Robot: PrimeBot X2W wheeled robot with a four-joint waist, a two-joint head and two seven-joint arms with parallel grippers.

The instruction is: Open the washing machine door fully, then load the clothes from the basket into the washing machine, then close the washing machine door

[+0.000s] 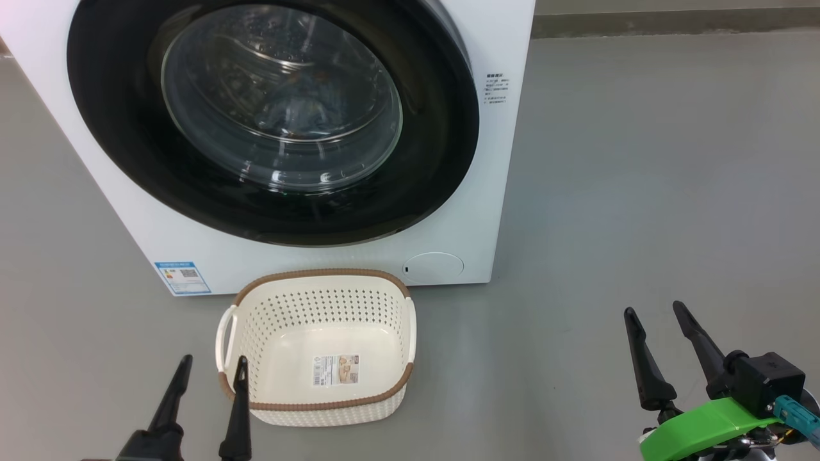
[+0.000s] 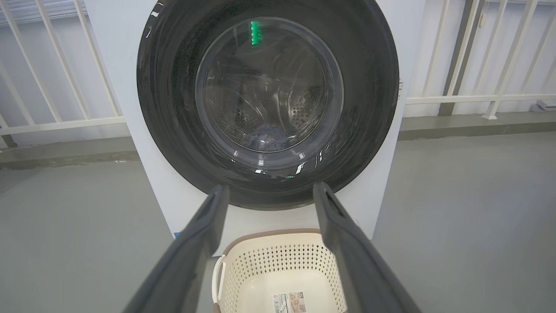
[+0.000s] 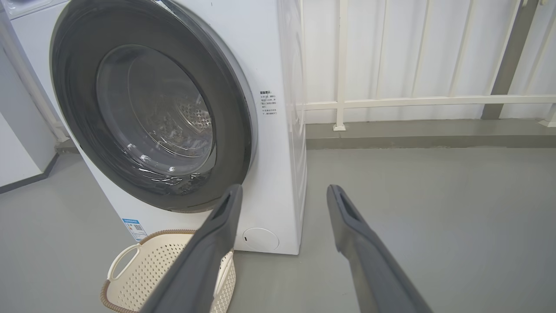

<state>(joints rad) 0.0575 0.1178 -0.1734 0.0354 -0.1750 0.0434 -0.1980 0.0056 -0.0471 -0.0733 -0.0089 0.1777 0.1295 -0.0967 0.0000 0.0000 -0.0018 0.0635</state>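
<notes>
In the head view, the left jaws stand spread at 7 o'clock, holding nothing, with the inner tip just beside the basket's [image 1: 333,415] left handle; whether it touches I cannot tell. The right jaws stand spread and bare at 4 o'clock, well apart from everything, over grey floor [image 1: 640,192].

At 6 o'clock the basket sits on the floor just before the washing machine [image 1: 506,192], below the door. It holds only a sticker [image 1: 336,369] on its bottom.

At 12 o'clock the washing machine door [image 1: 115,128] lies shut against the white front. A blue label [image 1: 182,277] sits at the front's 7 o'clock corner and a round flap [image 1: 433,267] at 5 o'clock.

Behind the glass, low in the drum, the clothes [image 2: 267,134] show as a dim bluish heap. Beyond runs a white railing [image 3: 412,101].
</notes>
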